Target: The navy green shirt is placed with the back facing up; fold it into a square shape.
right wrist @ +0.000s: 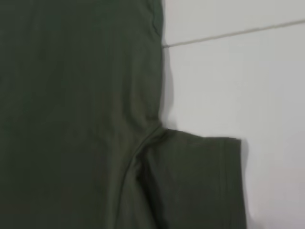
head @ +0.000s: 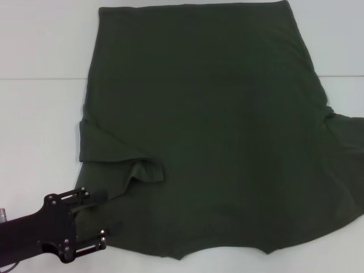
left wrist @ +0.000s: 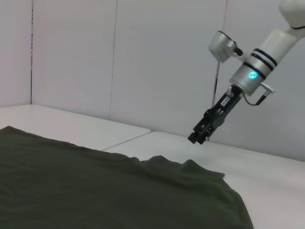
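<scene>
Shirt (head: 222, 131): dark olive-green, short-sleeved, spread flat on the white table (head: 40, 114) with its plain side up; no lettering shows. The hem lies at the table's far edge, the collar end at the near edge, where the fabric outline dips in shallow scallops. The left sleeve (head: 122, 156) is folded inward over the body, its cuff bunched into a small ridge. The right sleeve (right wrist: 200, 181) lies flat and spread outward on the table, its straight cuff edge clear of the body. The body fabric is smooth, with only faint creases.
</scene>
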Controlling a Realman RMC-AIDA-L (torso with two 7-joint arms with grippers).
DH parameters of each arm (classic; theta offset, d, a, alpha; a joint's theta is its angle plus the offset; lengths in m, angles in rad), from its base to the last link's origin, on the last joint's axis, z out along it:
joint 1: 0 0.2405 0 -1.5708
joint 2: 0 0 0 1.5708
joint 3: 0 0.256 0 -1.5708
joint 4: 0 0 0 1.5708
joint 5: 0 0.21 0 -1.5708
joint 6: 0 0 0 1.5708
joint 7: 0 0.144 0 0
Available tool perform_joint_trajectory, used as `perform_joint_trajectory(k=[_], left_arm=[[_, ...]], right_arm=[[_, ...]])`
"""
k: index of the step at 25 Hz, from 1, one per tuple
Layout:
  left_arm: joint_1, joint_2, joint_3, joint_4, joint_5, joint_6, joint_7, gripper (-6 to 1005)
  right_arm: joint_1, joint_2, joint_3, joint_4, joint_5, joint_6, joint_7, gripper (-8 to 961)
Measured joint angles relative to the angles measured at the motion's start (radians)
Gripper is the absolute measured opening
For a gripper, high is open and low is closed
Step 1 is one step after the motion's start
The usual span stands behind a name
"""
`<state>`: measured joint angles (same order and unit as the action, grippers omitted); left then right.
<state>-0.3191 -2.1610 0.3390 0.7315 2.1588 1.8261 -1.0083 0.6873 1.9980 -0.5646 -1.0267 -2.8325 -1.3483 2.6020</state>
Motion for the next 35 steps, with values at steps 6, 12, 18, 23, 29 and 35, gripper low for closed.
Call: perform_joint_trajectory(k=[6,12,18,23,29,35], left_arm=[[0.001,0.000,-0.006,-0.007,-0.003,-0.001,0.001,686],[0.001,0.000,-0.006,-0.009,-0.004,-0.011,0.001,687],[-0.004,0.000,-0.006,-0.019,-0.004,-0.016,0.002,687],[-0.005,0.000,-0.004,-0.025,-0.001,-0.028,0.002,687],[-0.006,0.000,-0.001,-0.032,-0.001,-0.040,0.002,687],[-0.007,0.000,0.002,-0.035,-0.002,-0.043,0.002,687]], right_arm=[[0.024,-0.013,-0.016,0.110,-0.010,0.072,-0.005,851],[0.029,-0.037,-0.040,0.198,-0.013,0.123,-0.006,853],[0.022,-0.039,-0.072,0.205,-0.017,0.155,-0.006,855],[0.024,-0.037,-0.090,0.230,-0.017,0.188,-0.006,856],[0.034,-0.037,-0.100,0.274,-0.018,0.219,-0.009,856],[0.035,-0.033,-0.110,0.284,-0.018,0.241,-0.015,855]])
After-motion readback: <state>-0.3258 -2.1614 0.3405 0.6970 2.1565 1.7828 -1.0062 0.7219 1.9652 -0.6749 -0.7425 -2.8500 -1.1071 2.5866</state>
